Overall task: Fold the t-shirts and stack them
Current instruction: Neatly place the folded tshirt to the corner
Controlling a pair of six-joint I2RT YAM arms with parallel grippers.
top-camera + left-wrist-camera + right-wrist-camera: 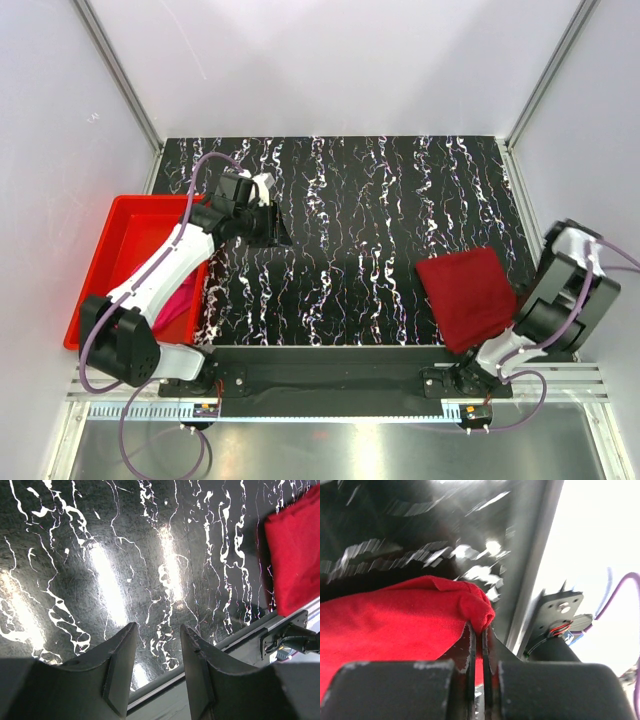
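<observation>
While the right gripper (479, 632) pinches a soft bunched corner of the folded crimson t-shirt (467, 295) on the glossy marbled table's (350, 220) right side, the left gripper (158, 627) hangs narrowly open and empty, well apart from it.

- Left arm (160, 268): white shells, black joints.
- Right arm (560, 295): same white-and-black build.
- Lilac cables (81, 352) loop off each base.
- Left gripper (157, 626): matte black wedge fingers.
</observation>
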